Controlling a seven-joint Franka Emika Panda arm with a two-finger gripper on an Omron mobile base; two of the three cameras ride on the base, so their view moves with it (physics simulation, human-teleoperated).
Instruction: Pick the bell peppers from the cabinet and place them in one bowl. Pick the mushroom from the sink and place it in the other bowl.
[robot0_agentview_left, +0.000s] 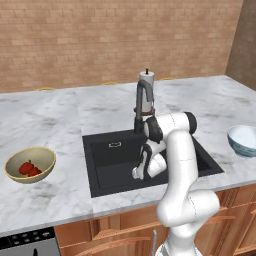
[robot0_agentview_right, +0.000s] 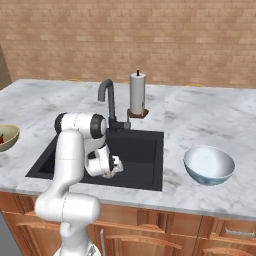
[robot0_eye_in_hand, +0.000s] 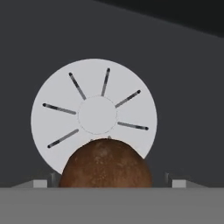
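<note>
Hand view looks straight down into the sink (robot0_agentview_left: 107, 165), where the brown mushroom (robot0_eye_in_hand: 106, 164) sits at the edge of the round steel drain (robot0_eye_in_hand: 94, 116), between the 2 finger tips (robot0_eye_in_hand: 40, 183) that stand spread either side of it with gaps showing, not yet pinching. The gripper (robot0_agentview_left: 140, 172) is low inside the basin. I judge the rounded, smooth cap could squirt out forward over the drain if the jaws close too high on it, or be nudged aside if 1 tip touches first. The bell peppers (robot0_agentview_left: 29, 169) already lie in the yellow bowl (robot0_agentview_left: 45, 155) near the counter's left edge; the blue-white bowl (robot0_agentview_right: 209, 165) waits right of the sink. No writing or brand can be read anywhere.
</note>
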